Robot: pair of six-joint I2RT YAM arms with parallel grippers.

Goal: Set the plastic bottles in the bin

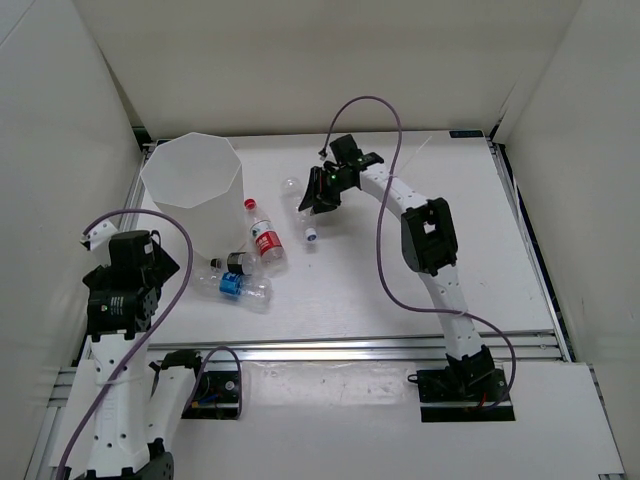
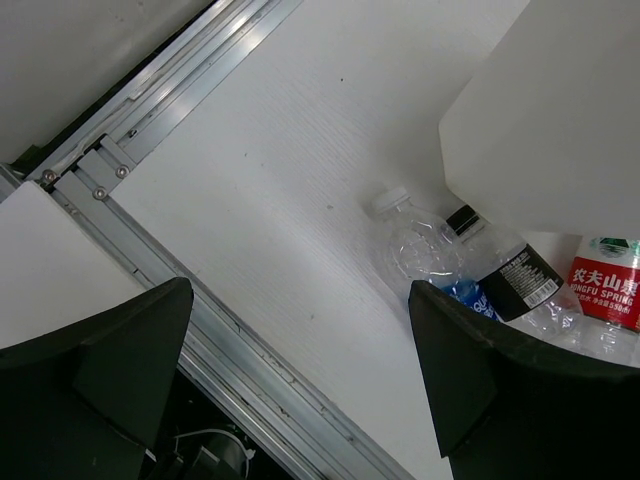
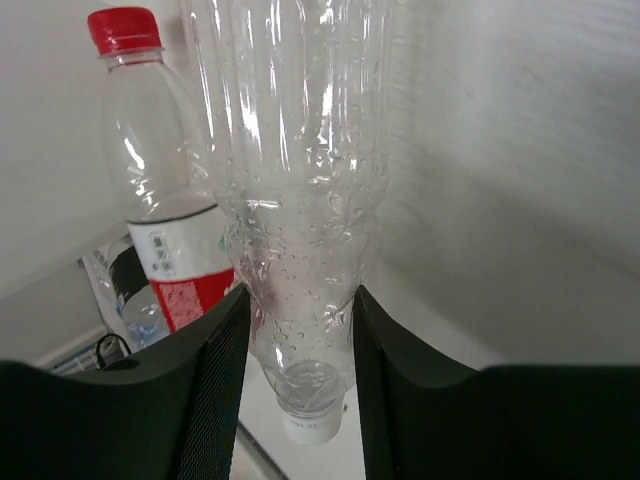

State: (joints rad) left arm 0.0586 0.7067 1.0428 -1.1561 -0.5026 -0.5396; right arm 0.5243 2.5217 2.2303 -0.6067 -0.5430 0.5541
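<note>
My right gripper (image 1: pixel 318 192) is shut on the unlabelled clear bottle (image 1: pixel 303 205), gripping it near the neck (image 3: pixel 298 340) with its white cap (image 3: pixel 310 425) toward the camera; it is held right of the bin. The tall white bin (image 1: pixel 195 185) stands at the back left. Three bottles lie in front of it: the red-capped, red-labelled one (image 1: pixel 265 240), the black-capped, dark-labelled one (image 1: pixel 237 262) and the blue-labelled one (image 1: pixel 235 287). My left gripper (image 2: pixel 300 370) is open and empty over the table's front left, short of the blue-labelled bottle (image 2: pixel 420 245).
An aluminium rail (image 2: pixel 150 230) runs along the table's near edge under my left gripper. White walls enclose the table on three sides. The bin's wall (image 2: pixel 550 110) rises just behind the lying bottles.
</note>
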